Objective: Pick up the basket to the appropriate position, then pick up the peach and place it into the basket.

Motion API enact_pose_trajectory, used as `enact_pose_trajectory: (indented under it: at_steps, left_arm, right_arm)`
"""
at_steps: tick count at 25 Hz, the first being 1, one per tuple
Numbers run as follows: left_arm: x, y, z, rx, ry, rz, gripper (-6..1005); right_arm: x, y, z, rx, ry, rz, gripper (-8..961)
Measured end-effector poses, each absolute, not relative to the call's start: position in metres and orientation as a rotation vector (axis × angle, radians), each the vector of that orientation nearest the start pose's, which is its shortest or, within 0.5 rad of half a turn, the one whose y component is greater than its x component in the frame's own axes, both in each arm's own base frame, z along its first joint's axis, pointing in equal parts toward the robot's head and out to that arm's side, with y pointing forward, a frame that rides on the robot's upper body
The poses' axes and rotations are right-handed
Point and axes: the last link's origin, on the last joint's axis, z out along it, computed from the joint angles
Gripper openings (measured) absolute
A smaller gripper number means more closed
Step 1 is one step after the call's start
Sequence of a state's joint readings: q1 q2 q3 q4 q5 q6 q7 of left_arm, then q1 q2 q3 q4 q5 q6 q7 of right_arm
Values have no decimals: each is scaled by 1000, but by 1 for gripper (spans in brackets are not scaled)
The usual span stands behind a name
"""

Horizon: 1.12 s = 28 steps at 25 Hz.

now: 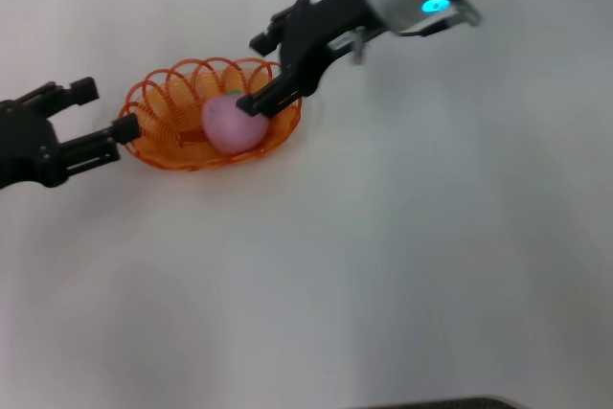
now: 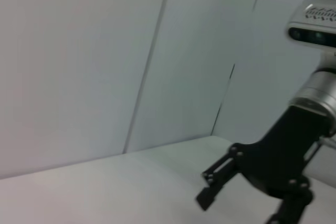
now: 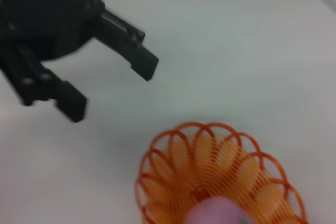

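Observation:
The orange wire basket (image 1: pixel 165 112) sits on the white table, left of centre. The pink peach (image 1: pixel 233 125) lies inside it, toward its right side. My right gripper (image 1: pixel 254 74) reaches in from the upper right and is open; its lower fingertip (image 1: pixel 251 102) is at the peach's top and the other finger stands above the basket's far rim. My left gripper (image 1: pixel 107 107) is open just left of the basket, one fingertip (image 1: pixel 124 126) at its left rim. The right wrist view shows the basket (image 3: pixel 178 166), the peach (image 3: pixel 218 212) and the left gripper (image 3: pixel 109 90).
The white table (image 1: pixel 383 265) stretches bare in front and to the right of the basket. The left wrist view shows the right gripper (image 2: pixel 241 208) with its wrist camera (image 2: pixel 315 22) against grey wall panels.

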<state>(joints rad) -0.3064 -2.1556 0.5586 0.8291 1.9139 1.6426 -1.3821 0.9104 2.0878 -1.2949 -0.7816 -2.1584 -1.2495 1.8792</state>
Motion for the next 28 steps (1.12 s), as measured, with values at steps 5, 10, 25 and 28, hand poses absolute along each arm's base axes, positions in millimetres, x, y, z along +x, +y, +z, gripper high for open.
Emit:
enact_pose_trajectory:
  at_steps: [5, 10, 25, 28]
  left_arm:
    - [-304, 277, 40, -2417, -733, -881, 848]
    - [-308, 275, 50, -2386, -746, -897, 847]
    - [-311, 268, 27, -2608, -770, -698, 846]
    - [-312, 268, 27, -2601, -774, -695, 846]
  right_arm:
    - [144, 376, -23, -2974, 269, 440, 845]
    - [201, 348, -1, -2869, 305, 631, 882]
    - [292, 295, 30, -2625, 473, 683, 869]
    - [293, 296, 29, -2638, 472, 659, 869]
